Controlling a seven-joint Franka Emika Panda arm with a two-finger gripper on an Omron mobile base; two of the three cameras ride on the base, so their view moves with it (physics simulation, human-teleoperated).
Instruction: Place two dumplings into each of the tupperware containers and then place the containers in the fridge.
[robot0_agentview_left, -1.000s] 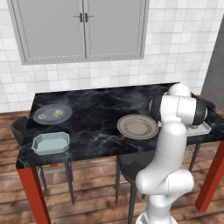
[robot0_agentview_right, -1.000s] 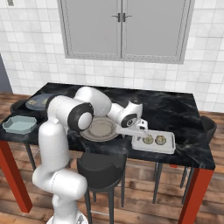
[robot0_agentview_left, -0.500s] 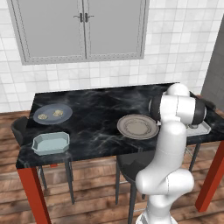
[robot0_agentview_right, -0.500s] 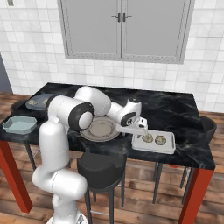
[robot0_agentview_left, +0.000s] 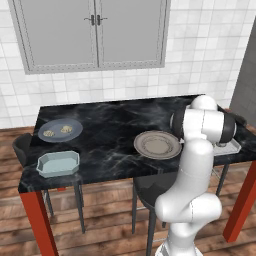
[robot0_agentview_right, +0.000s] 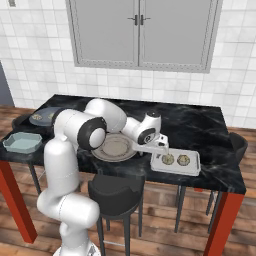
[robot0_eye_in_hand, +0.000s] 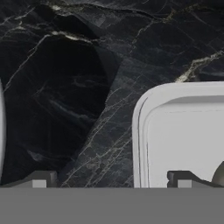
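Reading left to right from the beige plate (robot0_agentview_left: 157, 145) at the middle of the desk (robot0_agentview_left: 110, 130): far to its left I see two dumplings (robot0_agentview_left: 49, 133) on the blue-grey plate (robot0_agentview_left: 60, 130), with an empty tupperware container (robot0_agentview_left: 58, 163) just in front. Right of the plate, the second container (robot0_agentview_right: 176, 163) holds two dumplings. My gripper (robot0_agentview_right: 164, 150) hovers over its left edge, fingers (robot0_eye_in_hand: 41, 179) wide, holding nothing. I judge one tub filled; the other and the fridge (robot0_agentview_left: 247, 75) remain.

Black marble table (robot0_agentview_left: 110, 135), frame centre: blue-grey plate (robot0_agentview_left: 60, 130) and tub (robot0_agentview_left: 58, 163) left, beige plate (robot0_agentview_left: 157, 144) centre, second tub (robot0_agentview_right: 176, 162) right.
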